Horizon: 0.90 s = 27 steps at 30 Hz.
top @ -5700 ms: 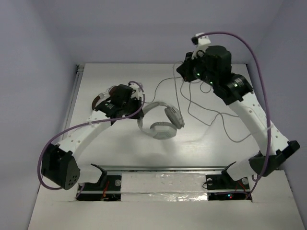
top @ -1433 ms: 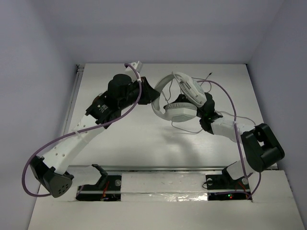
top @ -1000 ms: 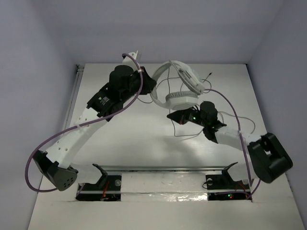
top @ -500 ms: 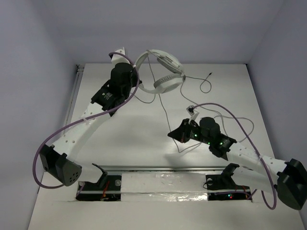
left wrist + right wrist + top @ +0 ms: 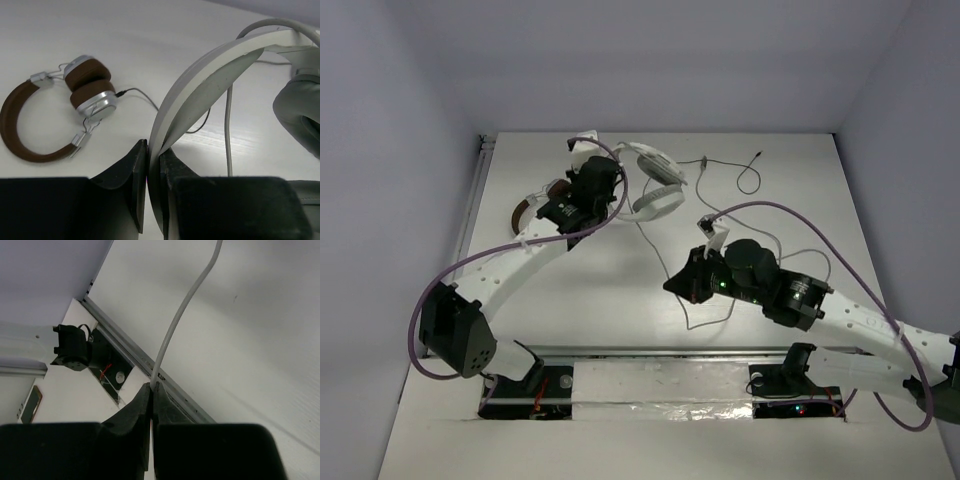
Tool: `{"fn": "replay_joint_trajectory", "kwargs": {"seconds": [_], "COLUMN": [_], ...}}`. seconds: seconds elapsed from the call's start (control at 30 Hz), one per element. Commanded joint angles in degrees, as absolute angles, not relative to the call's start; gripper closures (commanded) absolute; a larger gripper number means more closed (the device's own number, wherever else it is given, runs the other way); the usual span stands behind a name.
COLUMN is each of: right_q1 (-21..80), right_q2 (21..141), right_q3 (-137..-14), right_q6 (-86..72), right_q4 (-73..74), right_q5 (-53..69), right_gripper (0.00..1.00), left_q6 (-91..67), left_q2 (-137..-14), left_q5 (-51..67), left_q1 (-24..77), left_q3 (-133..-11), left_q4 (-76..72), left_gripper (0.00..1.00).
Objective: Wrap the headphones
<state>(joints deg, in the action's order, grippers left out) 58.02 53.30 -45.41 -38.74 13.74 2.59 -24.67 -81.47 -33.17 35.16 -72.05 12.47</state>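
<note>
White bench [image 5: 590,300], pale walls close on three sides. Here the left gripper [image 5: 153,150] is clamped tight across the broad headband [image 5: 200,70] of the white headphones [image 5: 656,190]. They sit just beyond its fingertips and look raised off the bench. They are probably held as an anchor so cable can be laid round them. Left arm stretched long toward the far side. Nearer in, the right gripper [image 5: 152,387] is pinched on the thin grey cable [image 5: 187,300], which runs away from its tips toward the headphones. Right arm low, wrist turned leftward. Brown-cupped headphones [image 5: 90,92] lie left of the left gripper, apart.
</note>
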Motion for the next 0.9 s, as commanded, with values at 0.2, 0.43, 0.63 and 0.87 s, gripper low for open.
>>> {"fn": "replay_joint_trajectory", "kwargs": {"seconds": [0.2,0.43,0.63,0.87], "right_q1": [58.97,58.97,58.02,55.64], "right_q2": [58.09,63.54,66.35,66.53], "right_q3": [-60.10,-67.49,-68.29,-68.03], "right_q6": [-30.86,-24.79,-22.50,-21.62], "right_q4": [29.61,33.66,33.75,33.13], "right_q5": [-1.82,-13.08,-23.46,-32.07], "right_gripper": [1.00,1.00,1.00,1.00], "left_q6": [-22.51,-17.67,-14.69,-12.57], "left_q2": [-77.08,-75.15,-69.62,-65.83], "left_q5": [-42.98,-36.48,-24.71,-17.23], "left_q1": [46.13,52.90,52.91,52.91], "left_q3": [-64.79,-62.58,-59.68,-58.80], "left_q4": [18.71,25.39,26.10,27.95], "left_gripper": [1.00,1.00,1.00,1.00]}}
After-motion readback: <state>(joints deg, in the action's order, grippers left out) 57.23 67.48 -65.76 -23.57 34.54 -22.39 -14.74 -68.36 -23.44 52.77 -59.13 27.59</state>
